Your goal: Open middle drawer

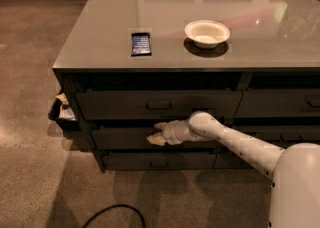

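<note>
Middle drawer: front flush, unopened. Gripper: at front's centre, fingers spread apart, handle hidden behind. Recommended: clamp handle squarely, then draw straight outward, level.

My gripper: cream-tan, right at the middle drawer's front centre.
Middle drawer: dark charcoal, plain.
My arm: white with tiny dark dots.
Countertop: glossy grey.
Bowl: off-white.
Packet: dark blue, pale markings.
Floor: mottled brown.
</note>
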Controlling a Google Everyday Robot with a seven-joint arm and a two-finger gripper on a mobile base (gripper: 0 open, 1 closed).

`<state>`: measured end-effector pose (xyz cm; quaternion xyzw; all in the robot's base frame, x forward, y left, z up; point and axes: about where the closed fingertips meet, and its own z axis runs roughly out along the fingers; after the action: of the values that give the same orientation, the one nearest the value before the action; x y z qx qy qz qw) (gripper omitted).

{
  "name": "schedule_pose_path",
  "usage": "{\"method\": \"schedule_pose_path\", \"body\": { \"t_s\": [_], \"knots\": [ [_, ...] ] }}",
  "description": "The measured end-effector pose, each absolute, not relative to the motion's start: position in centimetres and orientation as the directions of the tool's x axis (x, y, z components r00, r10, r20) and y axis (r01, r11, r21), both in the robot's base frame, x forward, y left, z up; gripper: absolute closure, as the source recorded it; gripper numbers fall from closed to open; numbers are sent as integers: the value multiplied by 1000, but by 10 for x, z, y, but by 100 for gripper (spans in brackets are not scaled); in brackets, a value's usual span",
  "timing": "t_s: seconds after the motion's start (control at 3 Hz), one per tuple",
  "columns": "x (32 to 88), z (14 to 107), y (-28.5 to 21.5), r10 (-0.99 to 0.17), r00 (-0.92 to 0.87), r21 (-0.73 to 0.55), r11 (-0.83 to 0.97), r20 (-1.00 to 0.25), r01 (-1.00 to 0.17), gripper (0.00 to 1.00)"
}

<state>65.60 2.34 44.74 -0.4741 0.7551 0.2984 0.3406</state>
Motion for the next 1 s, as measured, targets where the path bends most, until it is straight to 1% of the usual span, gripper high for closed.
{"method": "schedule_pose_path", "body": {
  "t_s": [0.33, 0.67, 1.0],
  "knots": [
    [663, 451, 21, -513, -318, 128, 372, -797, -919, 88],
    [663, 454, 21, -513, -318, 128, 372, -797, -919, 100],
    [647, 443, 3, -516, -333, 129, 391, -789, -911, 100]
  ]
}}
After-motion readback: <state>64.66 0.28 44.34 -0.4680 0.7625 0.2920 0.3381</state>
